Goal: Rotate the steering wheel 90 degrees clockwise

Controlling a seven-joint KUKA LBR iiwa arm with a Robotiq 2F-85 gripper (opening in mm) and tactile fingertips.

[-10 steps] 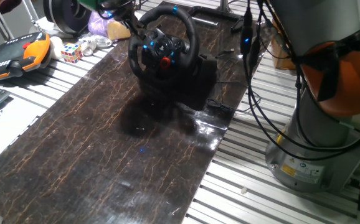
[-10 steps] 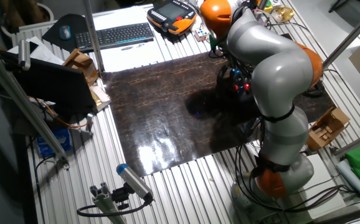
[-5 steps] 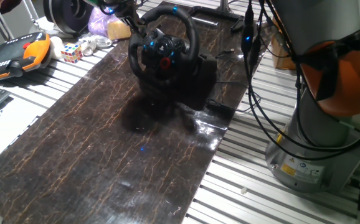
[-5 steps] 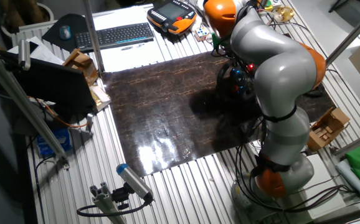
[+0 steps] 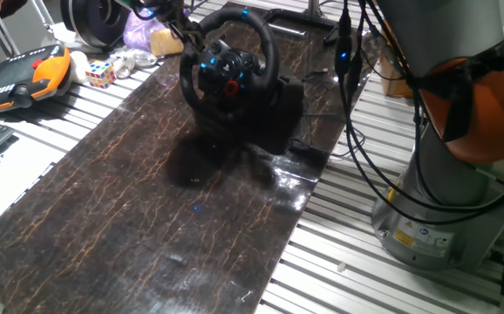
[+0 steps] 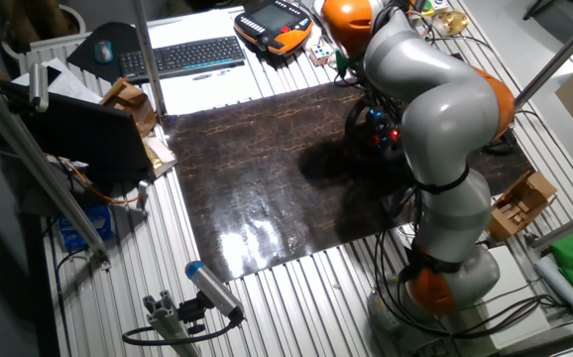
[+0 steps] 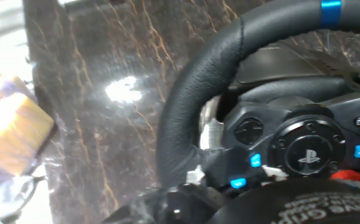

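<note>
Though the hand camera sits right against the steering wheel (image 7: 192, 112), its blue rim stripe is toward the top, so I'd judge the quarter turn clockwise hardly begun. The wheel stands upright at the far end of the dark marbled mat (image 5: 147, 218). The gripper (image 5: 182, 30) is at its upper left rim; its fingers are not closed on it.
</note>
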